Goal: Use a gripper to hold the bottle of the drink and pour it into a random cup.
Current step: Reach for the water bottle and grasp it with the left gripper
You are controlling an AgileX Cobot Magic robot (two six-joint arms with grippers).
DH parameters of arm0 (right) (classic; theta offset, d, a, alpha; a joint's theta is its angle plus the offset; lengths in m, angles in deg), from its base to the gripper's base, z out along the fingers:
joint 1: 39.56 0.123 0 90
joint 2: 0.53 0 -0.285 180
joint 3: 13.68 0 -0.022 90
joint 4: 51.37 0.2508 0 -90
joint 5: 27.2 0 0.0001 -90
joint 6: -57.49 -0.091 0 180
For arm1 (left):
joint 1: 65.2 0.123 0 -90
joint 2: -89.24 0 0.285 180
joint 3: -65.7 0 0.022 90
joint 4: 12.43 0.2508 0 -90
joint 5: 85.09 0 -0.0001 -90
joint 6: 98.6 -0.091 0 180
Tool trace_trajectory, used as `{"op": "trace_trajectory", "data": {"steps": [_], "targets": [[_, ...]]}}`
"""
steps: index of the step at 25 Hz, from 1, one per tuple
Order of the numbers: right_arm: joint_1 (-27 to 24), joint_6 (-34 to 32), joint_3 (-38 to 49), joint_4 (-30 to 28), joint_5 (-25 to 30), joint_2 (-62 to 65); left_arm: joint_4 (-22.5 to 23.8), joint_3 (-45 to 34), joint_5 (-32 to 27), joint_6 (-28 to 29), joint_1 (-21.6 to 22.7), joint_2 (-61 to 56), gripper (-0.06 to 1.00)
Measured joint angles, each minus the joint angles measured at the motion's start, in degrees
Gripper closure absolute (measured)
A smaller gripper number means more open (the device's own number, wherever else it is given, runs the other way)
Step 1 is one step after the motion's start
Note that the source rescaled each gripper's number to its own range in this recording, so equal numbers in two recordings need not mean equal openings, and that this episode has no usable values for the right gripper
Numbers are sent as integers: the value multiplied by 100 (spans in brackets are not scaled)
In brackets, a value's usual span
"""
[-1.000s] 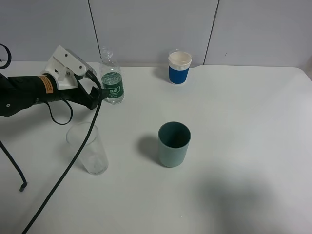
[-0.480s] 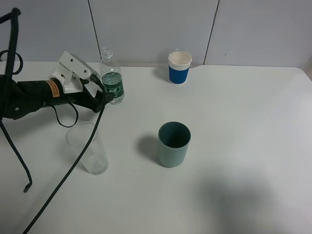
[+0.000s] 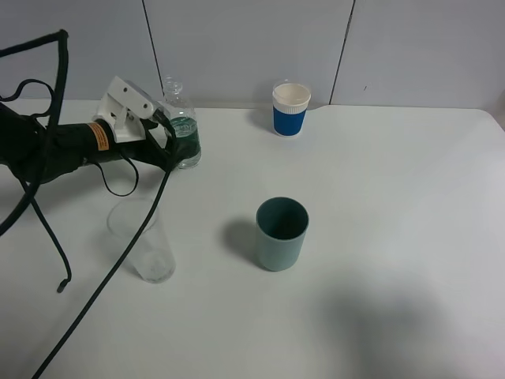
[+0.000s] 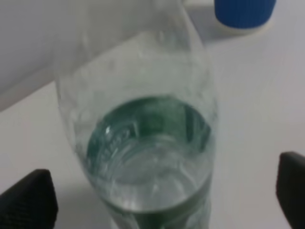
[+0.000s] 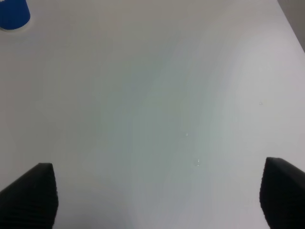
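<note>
The surface (image 3: 394,237) is mostly bare, so from the bottle (image 3: 181,118) I have open room toward the front and right. Just behind the bottle the back edge and wall (image 3: 237,47) sit close, so I would not swing that way. My left claw (image 3: 172,148) is at the bottle with its jaws apart, one on either side of the body, and I see no squeeze yet. The bottle stands upright and uncapped. I judge it light, thin-walled and a bit slick, so I'd take it at the labelled waist, firmly but without crushing it. The tumbler (image 3: 144,241) stands near the bottle's front side and would block a low sweep. The cup (image 3: 281,234) stands well apart from the bottle, to its front-right.
</note>
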Motion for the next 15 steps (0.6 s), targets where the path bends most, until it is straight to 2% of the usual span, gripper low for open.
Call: {"op": "trace_trajectory", "data": {"steps": [15], "targets": [[0, 0, 0, 0, 0, 0, 19, 473, 143, 54, 0, 431, 11]]}}
